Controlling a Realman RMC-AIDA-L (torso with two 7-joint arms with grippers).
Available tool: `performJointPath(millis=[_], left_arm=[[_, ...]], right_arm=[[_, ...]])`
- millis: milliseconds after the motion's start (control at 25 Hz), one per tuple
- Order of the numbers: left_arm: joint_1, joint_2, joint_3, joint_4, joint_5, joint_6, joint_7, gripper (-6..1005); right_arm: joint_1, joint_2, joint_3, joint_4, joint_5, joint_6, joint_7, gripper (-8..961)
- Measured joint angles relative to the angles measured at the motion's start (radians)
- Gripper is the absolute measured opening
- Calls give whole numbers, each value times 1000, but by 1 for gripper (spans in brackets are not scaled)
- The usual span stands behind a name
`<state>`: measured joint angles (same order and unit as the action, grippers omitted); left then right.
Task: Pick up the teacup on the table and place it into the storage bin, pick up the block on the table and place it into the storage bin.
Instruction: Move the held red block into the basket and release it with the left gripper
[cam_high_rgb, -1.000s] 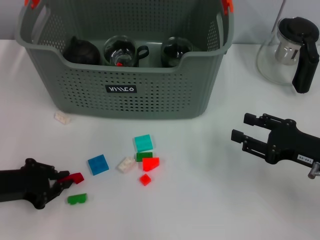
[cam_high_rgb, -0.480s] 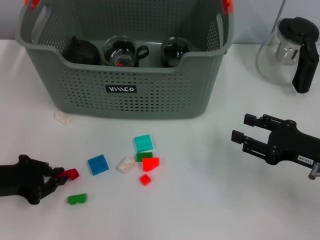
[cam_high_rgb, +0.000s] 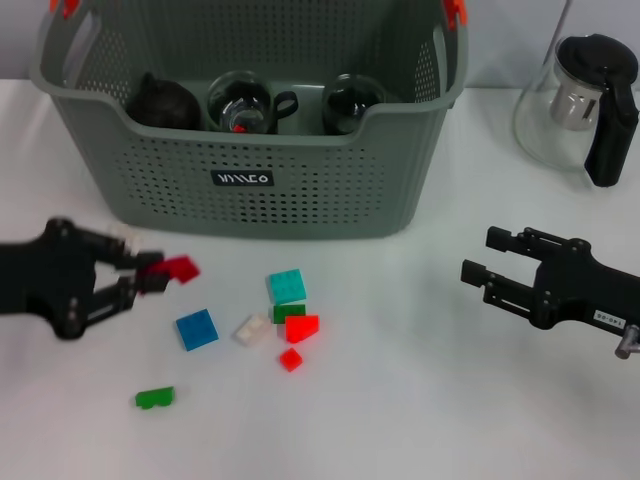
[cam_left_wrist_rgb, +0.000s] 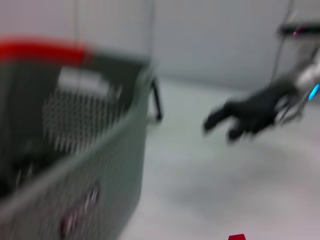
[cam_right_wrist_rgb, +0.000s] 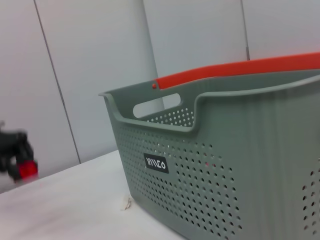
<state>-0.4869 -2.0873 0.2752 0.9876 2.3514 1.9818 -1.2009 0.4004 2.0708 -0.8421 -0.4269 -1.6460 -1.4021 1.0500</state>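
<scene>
My left gripper (cam_high_rgb: 148, 272) is shut on a red block (cam_high_rgb: 181, 268) and holds it above the table, in front of the storage bin's left end. The grey-green perforated storage bin (cam_high_rgb: 300, 190) stands at the back. A black pot and two glass cups (cam_high_rgb: 246, 103) sit inside it. The right wrist view shows the bin (cam_right_wrist_rgb: 220, 170) close up, with the left gripper (cam_right_wrist_rgb: 12, 152) and its red block (cam_right_wrist_rgb: 27, 170) far off. My right gripper (cam_high_rgb: 482, 254) hovers open over the table on the right. It appears as a dark blur (cam_left_wrist_rgb: 250, 114) in the left wrist view, beside the bin (cam_left_wrist_rgb: 75, 150).
Loose blocks lie on the table in front of the bin: teal (cam_high_rgb: 287, 286), blue (cam_high_rgb: 196, 329), white (cam_high_rgb: 252, 328), dark green (cam_high_rgb: 289, 312), red (cam_high_rgb: 301, 327), small red (cam_high_rgb: 290, 359), green (cam_high_rgb: 154, 398). A glass teapot (cam_high_rgb: 580, 105) stands at the back right.
My left gripper has lifted the red block off the table and carried it up and toward the bin. The right arm has not moved.
</scene>
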Motion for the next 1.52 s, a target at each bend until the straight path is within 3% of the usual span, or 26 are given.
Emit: performJointPath(millis=[160, 320, 520, 640, 760, 800, 920, 1040, 1240, 1320, 1440, 1520], left_arm=[[-45, 16, -5, -30, -89, 42, -25, 151], [-150, 21, 1, -60, -232, 13, -123, 152], [-257, 6, 24, -45, -287, -180, -217, 152], [-304, 10, 98, -40, -289, -332, -275, 153], [-328, 13, 269, -2, -274, -515, -352, 153], [-330, 13, 373, 27, -247, -613, -400, 154], [-325, 11, 539, 77, -147, -756, -485, 154], [-329, 1, 675, 118, 41, -873, -584, 155], [-361, -21, 758, 126, 291, -922, -710, 155], [-370, -41, 776, 134, 375, -947, -752, 156], [-370, -73, 802, 151, 450, -970, -763, 156], [-364, -81, 835, 157, 481, -976, -770, 157]], right_arm=[[1, 1, 0, -3, 0, 0, 0, 645], [6, 2, 0, -5, 0, -1, -1, 644], [9, 3, 0, -8, 4, -2, 0, 644], [12, 1, 0, -9, 5, -2, 5, 644], [13, 1, 4, -9, 6, -2, 8, 645], [13, 1, 7, -9, 7, -2, 8, 645], [13, 0, 14, -9, 8, -2, 8, 645], [12, 0, 18, -9, 8, -3, 8, 646], [13, 4, 28, -9, 8, -3, 1, 645], [13, 4, 28, -9, 8, -3, 1, 645], [14, 4, 29, -9, 8, -3, 0, 645], [14, 4, 29, -9, 8, -3, 0, 645]])
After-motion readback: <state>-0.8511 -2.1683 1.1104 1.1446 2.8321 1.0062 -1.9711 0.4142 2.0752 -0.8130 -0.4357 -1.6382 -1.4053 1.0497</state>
